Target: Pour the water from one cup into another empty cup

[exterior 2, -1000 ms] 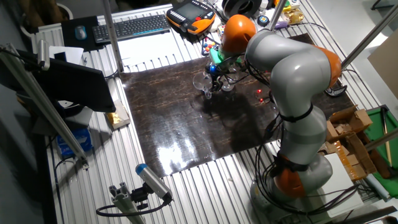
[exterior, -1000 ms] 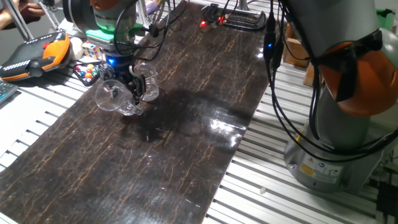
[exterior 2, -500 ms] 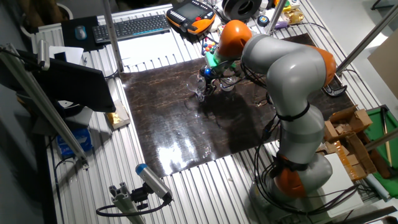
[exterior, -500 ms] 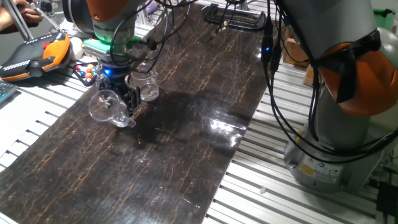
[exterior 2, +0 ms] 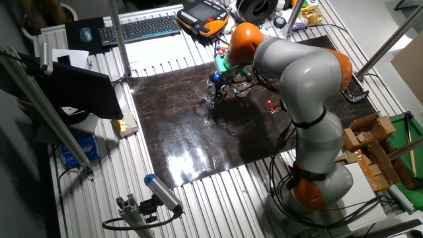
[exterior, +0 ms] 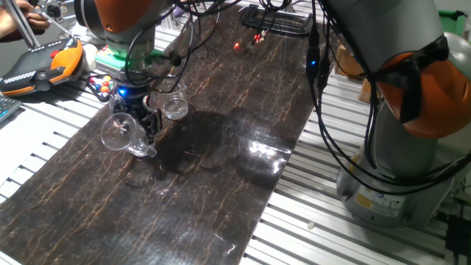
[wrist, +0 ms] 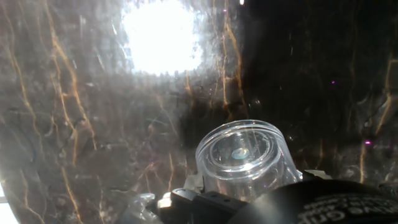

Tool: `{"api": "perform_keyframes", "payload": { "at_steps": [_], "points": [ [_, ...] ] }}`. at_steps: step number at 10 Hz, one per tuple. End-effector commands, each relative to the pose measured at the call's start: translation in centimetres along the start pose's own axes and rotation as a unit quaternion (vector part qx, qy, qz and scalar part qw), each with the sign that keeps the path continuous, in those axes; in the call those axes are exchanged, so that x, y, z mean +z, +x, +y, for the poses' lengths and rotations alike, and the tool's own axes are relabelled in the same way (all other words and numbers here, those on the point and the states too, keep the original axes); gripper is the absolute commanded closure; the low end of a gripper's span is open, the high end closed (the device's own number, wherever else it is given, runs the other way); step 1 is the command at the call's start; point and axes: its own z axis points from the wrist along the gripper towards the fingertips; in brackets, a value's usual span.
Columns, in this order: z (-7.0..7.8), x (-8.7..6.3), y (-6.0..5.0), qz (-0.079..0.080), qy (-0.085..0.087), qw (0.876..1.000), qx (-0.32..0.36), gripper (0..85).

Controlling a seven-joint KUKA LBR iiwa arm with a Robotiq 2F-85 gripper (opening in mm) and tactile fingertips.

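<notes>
My gripper (exterior: 145, 124) is shut on the larger clear cup with the looped handle (exterior: 120, 132), holding it tilted just above the dark mat, mouth turned toward the front left. The smaller, narrower clear cup (exterior: 174, 109) stands upright on the mat to the right of and behind the held cup, apart from it. In the other fixed view the held cup (exterior 2: 210, 98) hangs left of the small cup (exterior 2: 241, 90). The hand view looks down into the held cup (wrist: 241, 159). I cannot make out water in either cup.
The dark marbled mat (exterior: 221, 154) covers the slatted table. An orange teach pendant (exterior: 40, 65) and small colourful items (exterior: 103, 85) lie at the back left edge. A black clamp (exterior: 276, 18) sits at the far end. The robot base (exterior: 397, 177) stands at the right.
The gripper has carried the handled cup leftward and toward the front, away from the small cup. The small cup has stayed in place.
</notes>
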Motion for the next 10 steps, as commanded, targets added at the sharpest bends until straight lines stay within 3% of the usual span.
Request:
{"api": "perform_keyframes", "payload": {
  "at_steps": [1, 10],
  "points": [
    [-0.01, 0.17, 0.07, 0.002, 0.000, 1.000, 0.002, 84.3],
    [0.09, 1.13, -0.08, 0.018, 0.002, 1.000, 0.001, 84.3]
  ]
}}
